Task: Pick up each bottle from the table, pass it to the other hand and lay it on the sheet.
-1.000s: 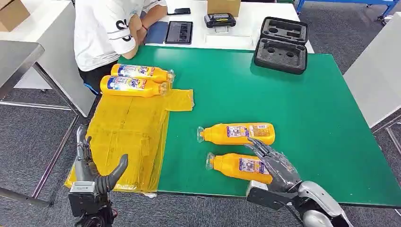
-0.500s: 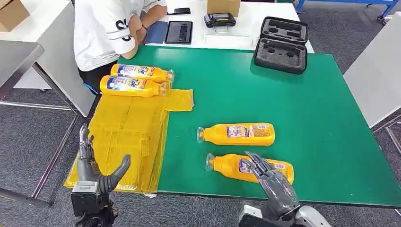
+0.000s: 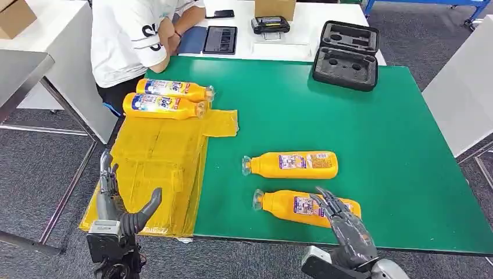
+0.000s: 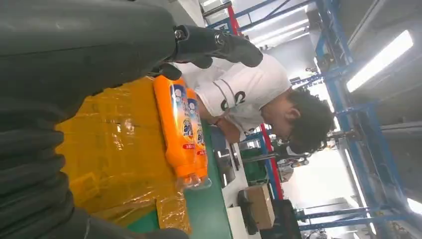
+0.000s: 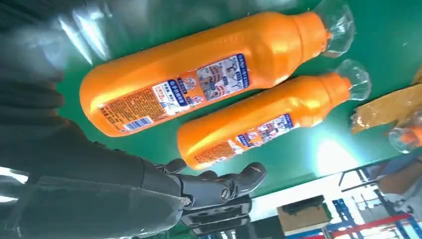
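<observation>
Two orange bottles lie on the green table (image 3: 349,116): the near bottle (image 3: 290,205) (image 5: 199,84) by the front edge, the far bottle (image 3: 293,164) (image 5: 268,119) just behind it. My right hand (image 3: 344,224) (image 5: 149,184) hovers open over the near bottle's base end, fingers spread, nothing in it. Two more orange bottles (image 3: 168,88) (image 3: 160,106) (image 4: 181,129) lie side by side at the far end of the yellow sheet (image 3: 157,163) (image 4: 114,159). My left hand (image 3: 119,209) is open at the sheet's near left corner, fingers up.
A person in a white shirt (image 3: 131,40) leans at the table's far left corner. A black foam case (image 3: 347,55) lies across the far edge, a tablet (image 3: 220,39) and a small device (image 3: 270,24) beyond it. Grey tables stand to both sides.
My right hand drew back from between the two bottles toward the front edge and now hovers over the near bottle's base. The left hand barely moved. No bottle moved.
</observation>
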